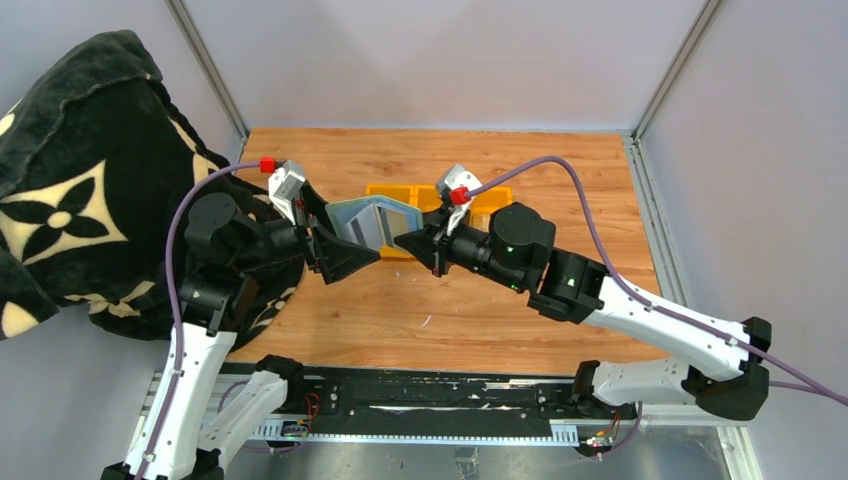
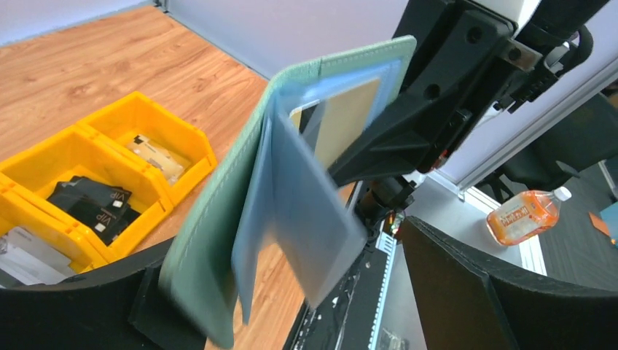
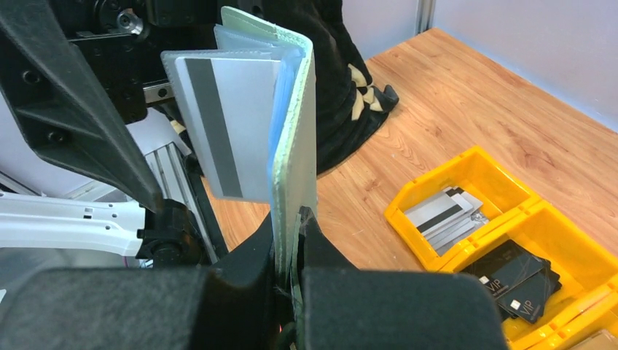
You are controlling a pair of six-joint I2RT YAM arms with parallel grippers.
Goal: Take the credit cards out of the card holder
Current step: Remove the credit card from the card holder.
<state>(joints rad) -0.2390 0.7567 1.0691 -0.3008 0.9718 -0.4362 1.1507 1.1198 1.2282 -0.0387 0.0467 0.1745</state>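
a black blanket [image 1: 70, 180] with cream flower shapes hangs over the left edge of the wooden counter [image 1: 400, 310]. just right of it, the left gripper [image 1: 345, 235] has its fingers spread wide. the open side of the card holder [image 1: 362, 222] sits in the gap between them, and no finger is closed on it. its lower edge runs down close to one finger, but i cannot tell whether they touch. the card holder is sage green. it is held up off the counter around the middle, standing on edge and opened like a book, with clear sleeves fanning out from the spine. a pale silver card [image 3: 233, 117] with a dark stripe sits in one sleeve, and a tan-gold card [image 2: 346, 117] shows in a sleeve against the far cover. both cards are inside the holder. to the right, the right gripper [image 1: 412, 243] has its fingers pinched narrow on the edge of one green cover and carries the holder. behind the two grippers, toward the far edge of the counter, lies a yellow tray [image 1: 495, 205] with three compartments. grey striped cards [image 3: 441, 211] are in one end compartment, dark cards [image 2: 91, 204] marked vip are in the middle one, and tan cards [image 2: 157, 157] are in the other end. beyond the near edge, off the counter, a bottle [image 2: 521, 215] of orange drink stands upright.
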